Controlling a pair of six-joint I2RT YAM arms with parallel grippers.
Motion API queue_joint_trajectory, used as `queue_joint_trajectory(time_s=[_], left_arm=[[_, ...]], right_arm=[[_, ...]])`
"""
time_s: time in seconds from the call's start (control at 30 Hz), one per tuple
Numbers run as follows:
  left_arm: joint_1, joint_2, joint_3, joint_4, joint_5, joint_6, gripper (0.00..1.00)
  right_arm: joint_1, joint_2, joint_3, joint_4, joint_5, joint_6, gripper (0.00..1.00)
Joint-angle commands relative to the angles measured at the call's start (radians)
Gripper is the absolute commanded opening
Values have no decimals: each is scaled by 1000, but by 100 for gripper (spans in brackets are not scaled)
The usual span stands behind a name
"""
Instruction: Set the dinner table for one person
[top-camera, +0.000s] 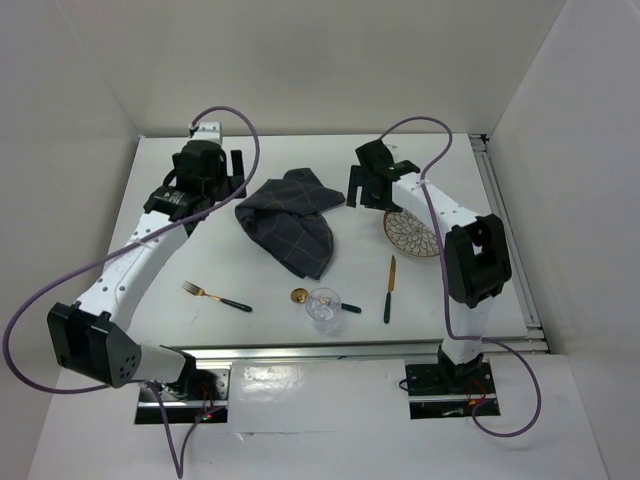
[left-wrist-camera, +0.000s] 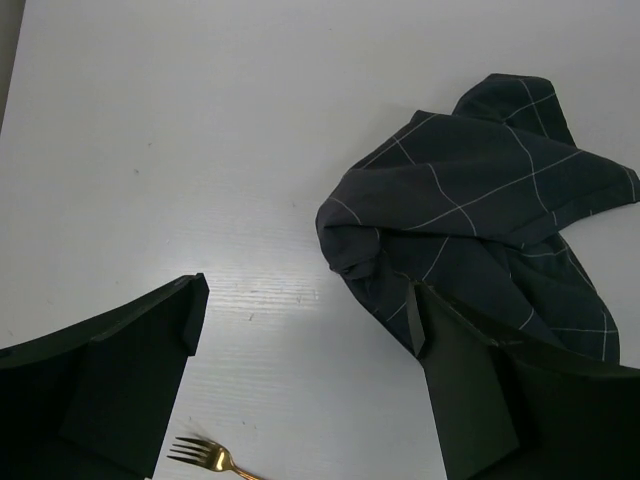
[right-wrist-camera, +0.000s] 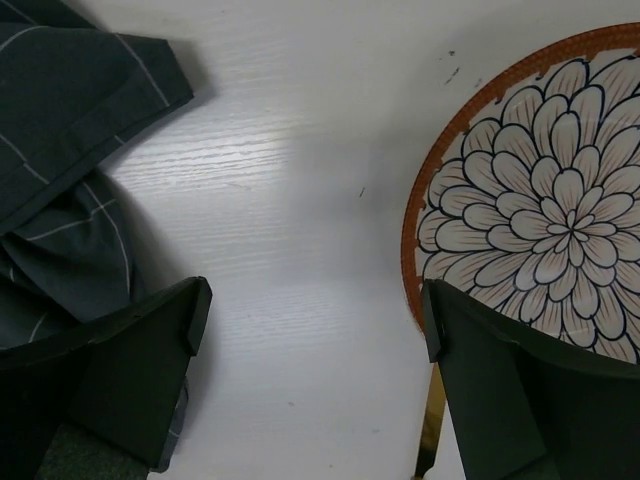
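White table (top-camera: 200, 262) spreads under both arms. Crumpled grey cloth (top-camera: 290, 220) sits mid-table. Left gripper (left-wrist-camera: 305, 310) hangs just beside it, jaws wide, holding nothing. Right gripper (right-wrist-camera: 315, 310) gapes wide between cloth and plate (right-wrist-camera: 540, 210). Fork (top-camera: 215, 296), glass (top-camera: 323, 305) and knife (top-camera: 389, 290) lie along the near edge.

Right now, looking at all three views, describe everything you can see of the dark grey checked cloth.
The dark grey cloth is soft, woven-looking fabric crossed by thin pale grid lines. It lies crumpled in a loose heap, folds turned over, not spread flat, on the white table, towards the far middle. Nothing lies on it. The patterned plate sits to its right, apart from it. The left gripper and right gripper, both open, are near its edges; contact cannot be told.
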Motion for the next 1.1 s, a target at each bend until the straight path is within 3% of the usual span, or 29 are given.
queue_joint_trajectory(time_s=[0.0, 0.23, 0.43, 0.47, 0.67, 0.97, 1.07], left_arm=[[7, 50, 99, -77, -7, -30, 100], [7, 50, 61, -68, 144, 1, 99], [16, 208, 96, -154, 211, -30, 94], [49, 229, 107, -163, 253, -64, 100], [85, 352, 120, -160, 323, -95, 100], [137, 516, 176, -122, 375, -114, 98], [160, 562, 199, -111, 413, -114, 93]], right_arm=[[29, -11, 37, 59, -10, 4, 100], [41, -36, 26, 72, -85, 9, 100], [94, -105, -86, 128, -258, -30, 100], [94, -105, -119, 140, -286, -30, 100], [103, -105, -207, 172, -421, -10, 100], [134, 23, -209, 252, -568, 9, 100], [143, 76, -178, 263, -577, 18, 100]])
